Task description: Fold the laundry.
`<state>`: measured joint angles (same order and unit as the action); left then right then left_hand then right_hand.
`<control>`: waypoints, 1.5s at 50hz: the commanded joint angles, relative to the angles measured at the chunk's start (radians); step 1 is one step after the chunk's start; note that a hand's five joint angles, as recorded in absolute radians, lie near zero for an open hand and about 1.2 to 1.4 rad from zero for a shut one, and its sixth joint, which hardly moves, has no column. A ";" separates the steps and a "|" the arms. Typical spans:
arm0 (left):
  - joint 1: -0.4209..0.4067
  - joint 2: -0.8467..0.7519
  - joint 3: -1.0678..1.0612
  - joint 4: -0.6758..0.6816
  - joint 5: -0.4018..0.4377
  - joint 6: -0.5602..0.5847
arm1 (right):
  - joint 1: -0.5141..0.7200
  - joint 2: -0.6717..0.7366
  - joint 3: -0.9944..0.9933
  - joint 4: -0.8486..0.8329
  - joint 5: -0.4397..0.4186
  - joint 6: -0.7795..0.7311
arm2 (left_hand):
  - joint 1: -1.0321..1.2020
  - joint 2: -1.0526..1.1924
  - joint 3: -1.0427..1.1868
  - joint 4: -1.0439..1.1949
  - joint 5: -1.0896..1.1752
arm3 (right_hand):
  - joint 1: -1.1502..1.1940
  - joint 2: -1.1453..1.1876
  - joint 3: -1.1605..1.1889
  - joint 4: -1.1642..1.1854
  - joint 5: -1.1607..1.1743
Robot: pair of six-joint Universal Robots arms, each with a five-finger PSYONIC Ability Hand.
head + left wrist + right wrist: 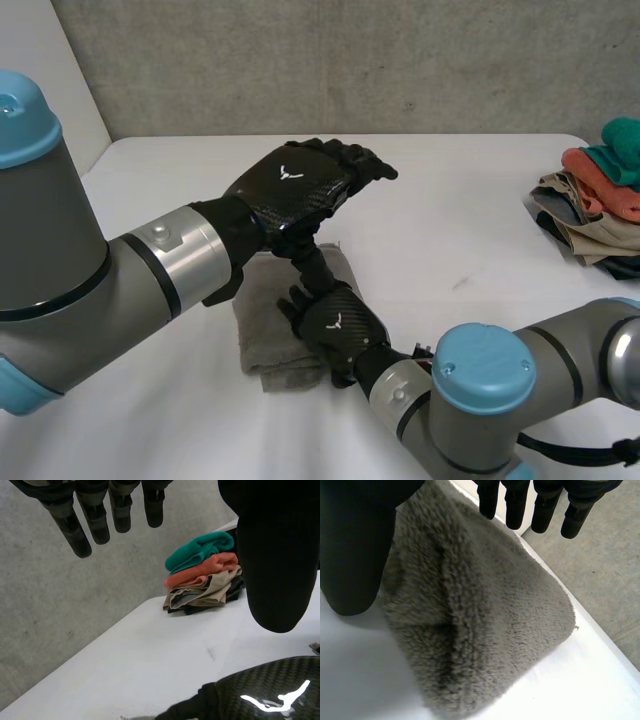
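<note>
A folded grey towel (268, 322) lies on the white table (460, 210) near the front middle. My right hand (338, 328) hovers over the towel's right part, fingers straight and open; in the right wrist view the fluffy towel (470, 615) lies under its palm and fingertips (542, 510). My left hand (295, 188) is raised above the towel's far edge, palm down, fingers relaxed and open, holding nothing. In the left wrist view its fingers (82, 525) hang straight and the back of my right hand (265, 695) shows below.
A pile of folded clothes (595, 195) in green, orange, beige and dark cloth sits at the table's right edge, seen also past my left hand's fingertips as the pile (202, 575). A grey concrete wall (350, 60) stands behind the table.
</note>
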<state>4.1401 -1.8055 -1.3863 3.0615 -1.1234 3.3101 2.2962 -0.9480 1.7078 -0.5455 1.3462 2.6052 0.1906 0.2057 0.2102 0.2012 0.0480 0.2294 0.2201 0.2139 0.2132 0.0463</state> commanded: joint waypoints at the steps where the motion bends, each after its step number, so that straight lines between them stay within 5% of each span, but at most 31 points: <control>1: 0.000 -0.006 -0.010 0.006 -0.015 -0.003 | -0.007 0.048 -0.066 -0.008 0.001 -0.002 | 0.058 0.043 0.039 0.048 0.026 | 0.064 0.073 0.079 0.080 0.072; 10: 0.002 -0.006 -0.010 0.008 -0.016 -0.003 | -0.007 0.071 -0.131 -0.007 -0.009 0.009 | 0.058 0.043 0.039 0.048 0.026 | 0.348 0.357 0.364 0.364 0.357; 15: 0.006 -0.005 -0.010 0.006 -0.016 -0.003 | -0.009 0.084 -0.175 -0.014 -0.009 0.029 | 0.061 0.046 0.041 0.050 0.029 | 1.165 1.174 1.180 1.181 1.173; 30: 0.052 0.070 -0.005 0.014 -0.035 -0.004 | -0.138 -0.028 -0.322 -0.005 0.005 0.188 | 0.061 0.046 0.041 0.050 0.029 | 1.167 1.176 1.182 1.183 1.175; 41: 0.058 0.118 -0.008 0.043 -0.079 -0.027 | -0.405 -0.124 -0.531 -0.083 -0.001 0.234 | 0.058 0.043 0.039 0.048 0.026 | 1.167 1.176 1.182 1.183 1.175; 50: 0.054 0.118 -0.017 0.042 -0.079 -0.030 | -0.771 -0.132 -0.611 -0.249 -0.027 0.378 | 0.061 0.046 0.041 0.050 0.029 | 1.167 1.176 1.182 1.183 1.175; 55: 0.051 0.115 -0.028 0.043 -0.079 -0.029 | -0.909 -0.057 -0.600 -0.254 -0.165 0.440 | 0.064 0.049 0.044 0.053 0.032 | 1.167 1.176 1.182 1.183 1.175; 61: 0.049 0.109 -0.042 0.045 -0.079 -0.029 | -1.076 0.073 -0.554 -0.275 -0.479 0.466 | 0.064 0.049 0.044 0.053 0.032 | 1.167 1.176 1.182 1.183 1.175; 65: 0.049 0.103 -0.049 0.046 -0.079 -0.029 | -1.168 0.158 -0.521 -0.304 -0.615 0.457 | 0.067 0.052 0.047 0.056 0.035 | 1.167 1.176 1.182 1.183 1.175; 75: 0.049 0.104 -0.053 0.046 -0.079 -0.030 | -1.256 0.147 -0.441 -0.321 -0.802 0.463 | 0.067 0.052 0.047 0.056 0.035 | 1.167 1.176 1.182 1.183 1.175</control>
<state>4.1892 -1.7026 -1.4396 3.1076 -1.2025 3.2809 1.0572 -0.7778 1.2459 -0.8579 0.5987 3.0606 0.1906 0.2057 0.2102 0.2012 0.0483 1.0281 1.1429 1.1468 1.1945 0.9838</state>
